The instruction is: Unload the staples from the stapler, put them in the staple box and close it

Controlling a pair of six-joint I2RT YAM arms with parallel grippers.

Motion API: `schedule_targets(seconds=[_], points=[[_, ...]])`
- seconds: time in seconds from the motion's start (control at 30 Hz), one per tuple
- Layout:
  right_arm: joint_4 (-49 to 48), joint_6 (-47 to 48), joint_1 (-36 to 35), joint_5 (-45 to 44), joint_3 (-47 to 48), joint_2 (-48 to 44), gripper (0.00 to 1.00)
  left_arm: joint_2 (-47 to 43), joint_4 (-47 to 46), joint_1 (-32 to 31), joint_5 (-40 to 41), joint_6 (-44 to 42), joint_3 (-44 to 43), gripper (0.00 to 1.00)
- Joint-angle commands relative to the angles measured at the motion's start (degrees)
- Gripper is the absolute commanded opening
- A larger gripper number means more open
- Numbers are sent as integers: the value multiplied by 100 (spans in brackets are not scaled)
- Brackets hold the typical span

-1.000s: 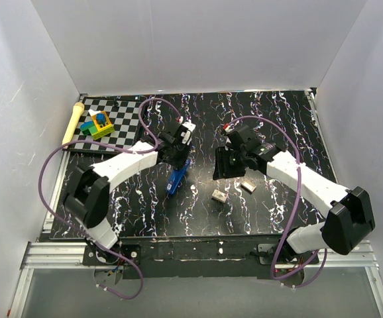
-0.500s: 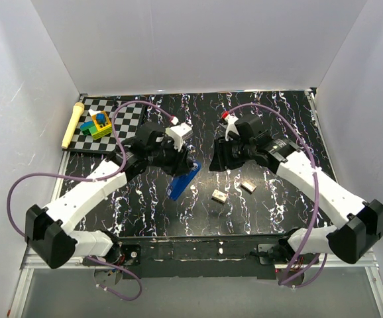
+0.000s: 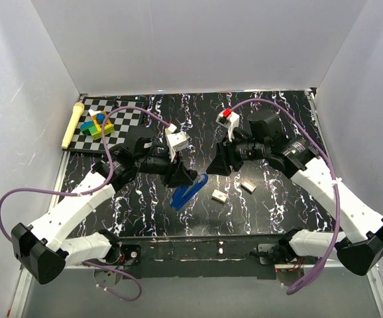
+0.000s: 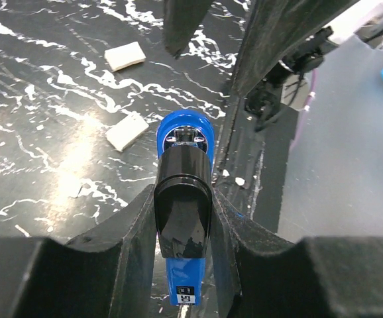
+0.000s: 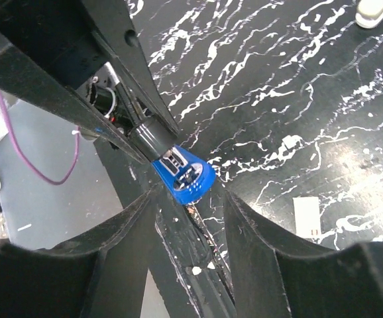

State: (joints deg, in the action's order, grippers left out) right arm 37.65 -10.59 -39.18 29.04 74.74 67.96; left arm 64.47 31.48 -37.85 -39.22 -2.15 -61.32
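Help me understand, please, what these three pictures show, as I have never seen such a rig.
These are two robot arms on a black marbled table. The wide picture looks down from above; the other two come from cameras on each wrist. The left gripper is closed on a blue stapler; the right gripper stands open at its front end. Two pale blocks lie on the table beside them. A checkered board with coloured blocks sits in the far left corner.

Far-left corner of my tabletop (image 3: 271,119): checkered board (image 3: 122,122), coloured blocks (image 3: 97,124) stacked on it, pale stick (image 3: 71,124) lying along its left edge. Tabletop black, white-veined.
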Motion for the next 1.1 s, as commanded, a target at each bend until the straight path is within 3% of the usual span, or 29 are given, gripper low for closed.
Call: schedule_targets(seconds=[0.0, 0.53, 1.07], points=[[14, 417, -107, 620, 366, 50, 54, -320, -362, -12, -999, -13, 67, 0], [137, 1261, -810, 946, 471, 243, 62, -734, -547, -21, -1544, 40, 305, 0], [138, 1375, -1101, 1086, 199, 288, 56, -769, -661, -21, -1641, 101, 322, 0]])
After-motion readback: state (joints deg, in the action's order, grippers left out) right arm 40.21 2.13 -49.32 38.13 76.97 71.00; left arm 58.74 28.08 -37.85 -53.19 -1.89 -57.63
